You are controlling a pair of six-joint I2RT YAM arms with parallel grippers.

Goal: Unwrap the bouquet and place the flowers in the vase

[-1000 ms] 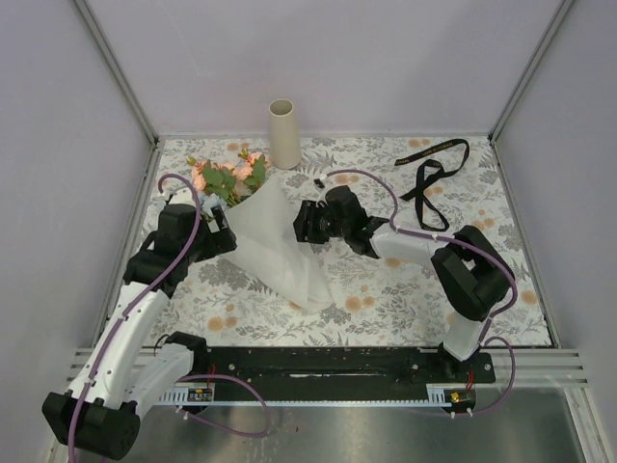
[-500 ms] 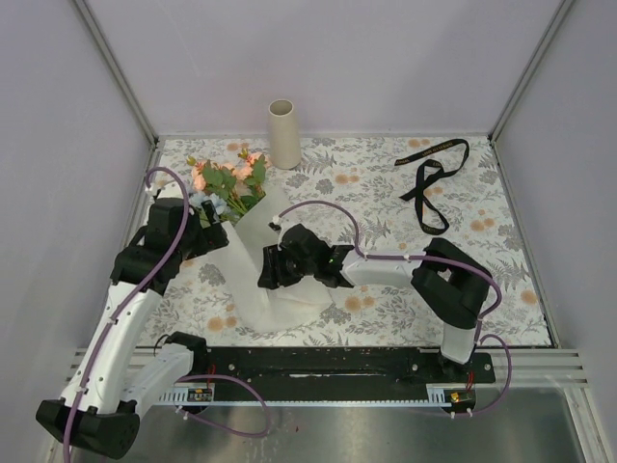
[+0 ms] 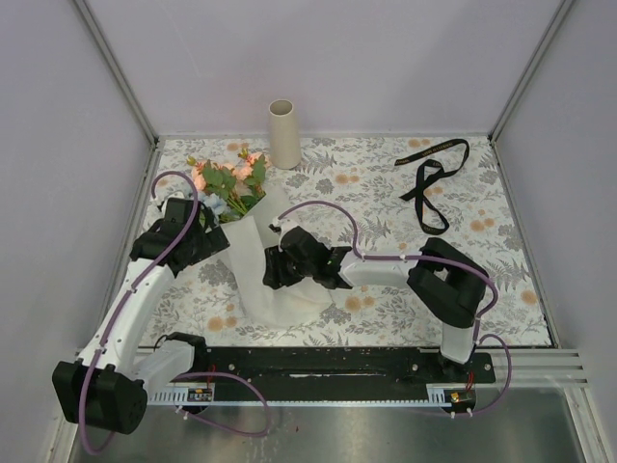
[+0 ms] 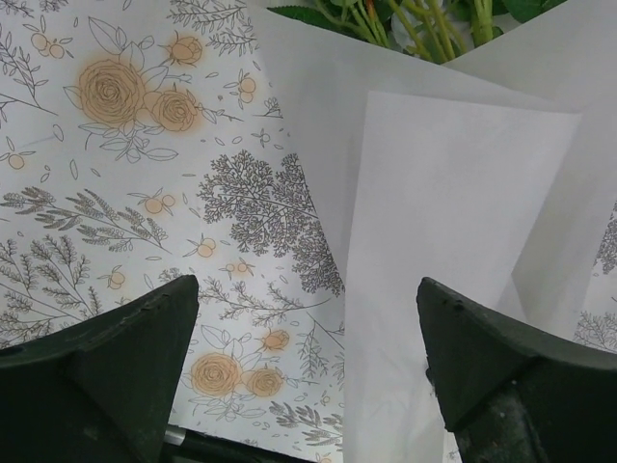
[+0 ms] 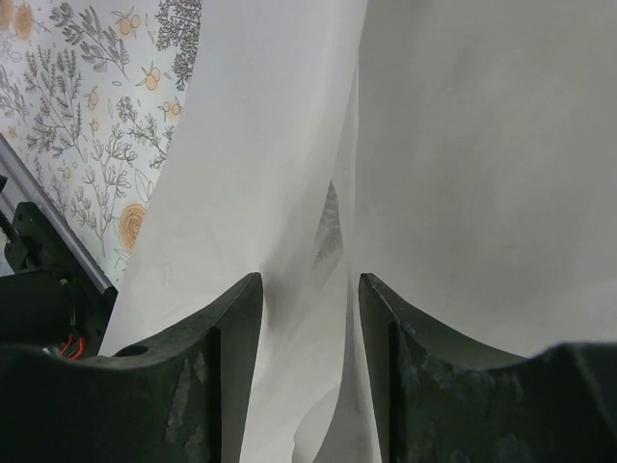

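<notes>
Bouquet lying left-centre on surface | paper likely light, floppy, tearable; stems stiffer, best hold | right end effector part open around paper fold | left end effector released beside paper

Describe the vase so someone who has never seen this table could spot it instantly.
Look along the far edge of the flower-printed table, about midway across. The vase stands upright there, just beyond the bouquet. It is the only plain cream cylinder, unlike the white paper wrap or the black ribbon.
</notes>
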